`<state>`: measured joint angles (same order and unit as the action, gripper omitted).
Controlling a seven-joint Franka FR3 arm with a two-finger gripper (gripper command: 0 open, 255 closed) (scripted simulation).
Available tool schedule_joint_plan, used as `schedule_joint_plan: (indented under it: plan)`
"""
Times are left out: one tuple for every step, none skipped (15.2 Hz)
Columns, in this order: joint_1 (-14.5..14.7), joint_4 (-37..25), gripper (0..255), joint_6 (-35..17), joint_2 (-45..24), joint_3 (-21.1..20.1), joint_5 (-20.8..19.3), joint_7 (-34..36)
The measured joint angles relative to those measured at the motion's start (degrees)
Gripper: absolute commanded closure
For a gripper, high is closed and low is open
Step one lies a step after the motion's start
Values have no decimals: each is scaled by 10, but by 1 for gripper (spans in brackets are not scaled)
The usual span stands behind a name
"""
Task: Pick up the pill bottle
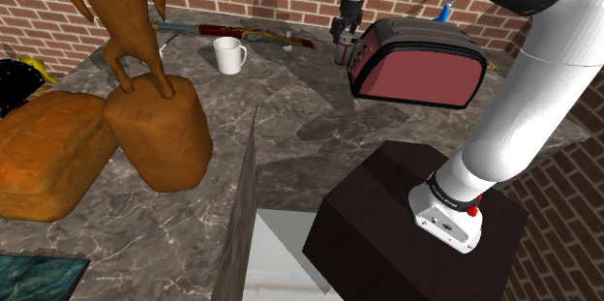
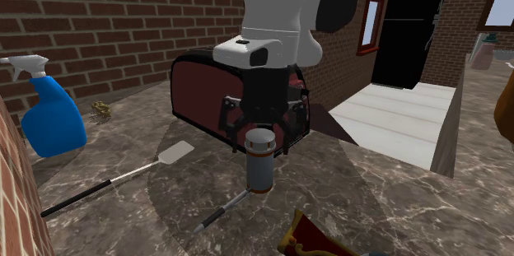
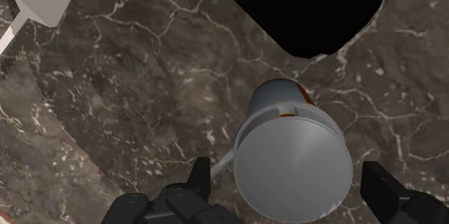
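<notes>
Two black fingers (image 3: 200,183) of the gripper (image 3: 288,173) stand wide apart, one on each side of the pill bottle (image 3: 293,161), and neither touches its grey cap. That bottle stands upright on the marble counter (image 2: 371,188), at the centre of the second exterior view, just in front of a dark red toaster (image 2: 193,90). A spatula (image 2: 175,152) lies to its left, and a blue spray bottle (image 2: 51,118) sits at the far left edge.

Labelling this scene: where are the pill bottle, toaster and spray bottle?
pill bottle (image 2: 261,168): second exterior view, grey body under the cap.
toaster (image 1: 422,78): shoulder view, red side panel.
spray bottle (image 2: 52,121): second exterior view, blue body.
</notes>
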<state>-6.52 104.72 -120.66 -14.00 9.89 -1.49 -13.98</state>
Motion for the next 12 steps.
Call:
schedule_joint_plan:
  plan:
    - [0, 1, 255, -2, 0, 0, 0, 0]
    - [0, 1, 255, -2, -1, 0, 0, 0]
    - [0, 1, 255, -3, -1, 0, 0, 0]
    - [0, 1, 255, -3, -1, 0, 0, 0]
    - [0, 1, 255, -3, -1, 0, 0, 0]
    - [0, 1, 255, -3, -1, 0, 0, 0]
    - [0, 1, 255, -3, -1, 0, 0, 0]
    - [0, 0, 255, -3, -1, 0, 0, 0]
    - [0, 1, 255, -3, -1, 0, 0, 0]
    - [0, 2, 255, -3, 0, 0, 0, 1]
    - [0, 0, 255, 0, 1, 0, 0, 1]
    - [0, -3, 255, 5, 3, 0, 0, 1]
